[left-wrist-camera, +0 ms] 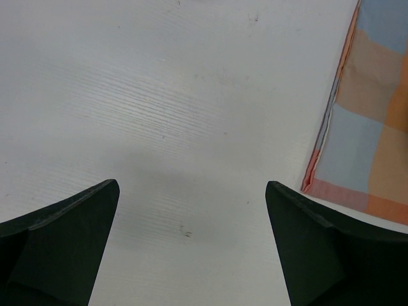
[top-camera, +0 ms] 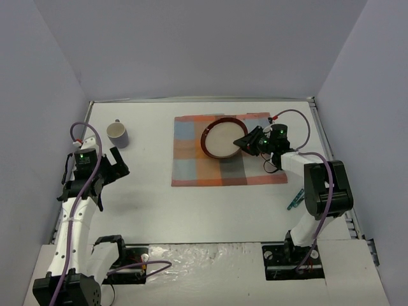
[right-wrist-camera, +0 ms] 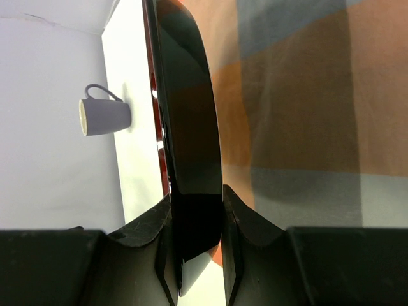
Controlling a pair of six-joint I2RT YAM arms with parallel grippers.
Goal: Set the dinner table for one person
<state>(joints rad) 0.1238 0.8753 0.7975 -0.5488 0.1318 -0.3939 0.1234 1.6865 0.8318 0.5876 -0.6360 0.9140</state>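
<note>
Dinner table [top-camera: 159, 210]: right pincer [top-camera: 245, 141] clamps the plate [top-camera: 220, 139] at its rim (left pincer [top-camera: 113, 167] hovers low, spread wide).

The left claw [left-wrist-camera: 191, 186] gapes wide; the right claw [right-wrist-camera: 196, 199] is clamped.

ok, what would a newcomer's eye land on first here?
The red-rimmed plate over the plaid mat, right of centre, its right rim pinched in the right gripper. Next, the grey mug standing alone at the far left. The left gripper hangs wide open above the bare dinner table.
</note>
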